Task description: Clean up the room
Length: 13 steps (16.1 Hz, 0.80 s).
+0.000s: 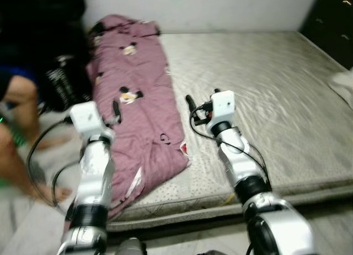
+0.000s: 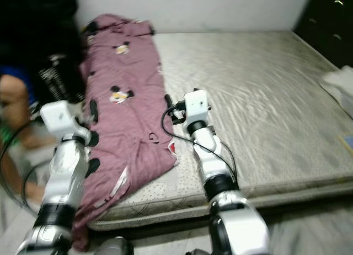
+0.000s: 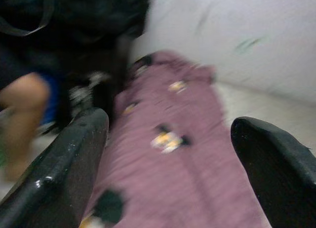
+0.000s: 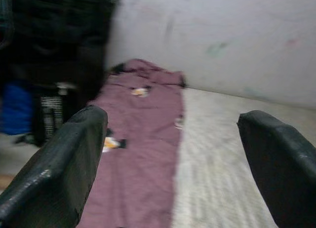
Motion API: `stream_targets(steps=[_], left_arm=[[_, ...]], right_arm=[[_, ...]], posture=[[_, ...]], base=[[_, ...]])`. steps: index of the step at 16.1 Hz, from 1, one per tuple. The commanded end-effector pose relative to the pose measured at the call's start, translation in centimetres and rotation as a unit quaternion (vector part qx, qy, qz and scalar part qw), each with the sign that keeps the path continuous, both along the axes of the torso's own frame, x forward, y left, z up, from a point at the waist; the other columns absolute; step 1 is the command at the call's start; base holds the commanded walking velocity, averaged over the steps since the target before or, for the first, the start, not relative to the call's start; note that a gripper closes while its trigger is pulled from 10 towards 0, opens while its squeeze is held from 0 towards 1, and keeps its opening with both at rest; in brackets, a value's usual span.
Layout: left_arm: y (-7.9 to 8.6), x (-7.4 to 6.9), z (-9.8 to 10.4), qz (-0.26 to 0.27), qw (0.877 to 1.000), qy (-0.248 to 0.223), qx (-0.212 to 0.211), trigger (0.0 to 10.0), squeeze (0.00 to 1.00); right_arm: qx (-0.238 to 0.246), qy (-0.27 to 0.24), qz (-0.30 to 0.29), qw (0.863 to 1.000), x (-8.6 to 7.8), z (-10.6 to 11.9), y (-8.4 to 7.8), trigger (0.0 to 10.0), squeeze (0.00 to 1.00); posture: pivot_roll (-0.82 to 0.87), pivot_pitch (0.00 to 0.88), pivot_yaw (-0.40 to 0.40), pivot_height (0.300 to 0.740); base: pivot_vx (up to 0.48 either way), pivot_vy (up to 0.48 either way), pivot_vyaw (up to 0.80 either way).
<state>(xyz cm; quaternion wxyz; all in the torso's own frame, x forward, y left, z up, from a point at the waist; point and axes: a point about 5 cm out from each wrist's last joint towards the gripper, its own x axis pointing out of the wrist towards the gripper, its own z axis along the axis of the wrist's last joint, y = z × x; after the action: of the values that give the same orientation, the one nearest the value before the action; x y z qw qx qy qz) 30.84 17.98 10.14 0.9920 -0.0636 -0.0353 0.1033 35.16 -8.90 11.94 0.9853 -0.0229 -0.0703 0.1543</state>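
Robot stands at the foot of the bed (image 1: 287, 89), both arms raised out over it. Frames are blurry.

Blanket (image 1: 138, 106): mauve, cartoon print, lying as a long rumpled strip down the left half of the frame, from the wall at upper left to the near edge of the mattress, where its lower end spills over the side. Not folded, not spread. The rest of the mattress is bare grey.

Left pincer (image 3: 168, 154): fingers spread wide, holding nothing, over the near part of the blanket at lower left. Can't tell if it touches the fabric.

Right pincer (image 4: 173, 154): also wide open and empty, centre frame, over bare mattress just beside the blanket's right edge.

A person (image 1: 16, 100) in dark clothes, bare leg showing, sits at the far left edge beside the bed. Something pale (image 1: 345, 84) sits at the right edge, too blurred to identify.

Progress: early, by my read. No grip on the blanket yet. Left to do: grab it, pull the hanging end up, straighten or fold.
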Motion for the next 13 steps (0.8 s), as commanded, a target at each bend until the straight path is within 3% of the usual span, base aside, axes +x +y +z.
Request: stream_targets(steps=[1, 4, 11, 13], left_arm=[[0.1, -0.2, 0.4, 0.002, 1.000, -0.001, 0.004, 10.0, 0.00], [0.0, -1.2, -0.1, -0.014, 1.000, 0.012, 0.018, 10.0, 0.00], [-0.2, -1.6, 0.0, -0.020, 1.000, 0.022, 0.007, 10.0, 0.00], [-0.3, -1.6, -0.1, -0.020, 0.999, 0.029, 0.005, 10.0, 0.00]], right_arm=[[0.003, 0.006, 0.008, 1.000, -0.3, -0.1, 0.4, 10.0, 0.00], [0.013, 0.014, -0.007, 1.000, -0.9, -0.7, 0.1, 10.0, 0.00], [0.022, 0.039, -0.037, 0.998, -2.3, -1.7, -1.1, 10.0, 0.00], [0.025, 0.038, -0.040, 0.998, -2.4, -1.4, -1.2, 10.0, 0.00]], posture=[[0.06, 0.000, -0.018, 0.740], [0.05, 0.031, 0.014, 0.740], [0.03, 0.111, 0.010, 0.740], [0.03, 0.122, 0.012, 0.740]], base=[[0.000, 0.480, 0.00], [0.000, 0.421, 0.00], [0.000, 0.000, 0.00], [0.000, 0.461, 0.00]])
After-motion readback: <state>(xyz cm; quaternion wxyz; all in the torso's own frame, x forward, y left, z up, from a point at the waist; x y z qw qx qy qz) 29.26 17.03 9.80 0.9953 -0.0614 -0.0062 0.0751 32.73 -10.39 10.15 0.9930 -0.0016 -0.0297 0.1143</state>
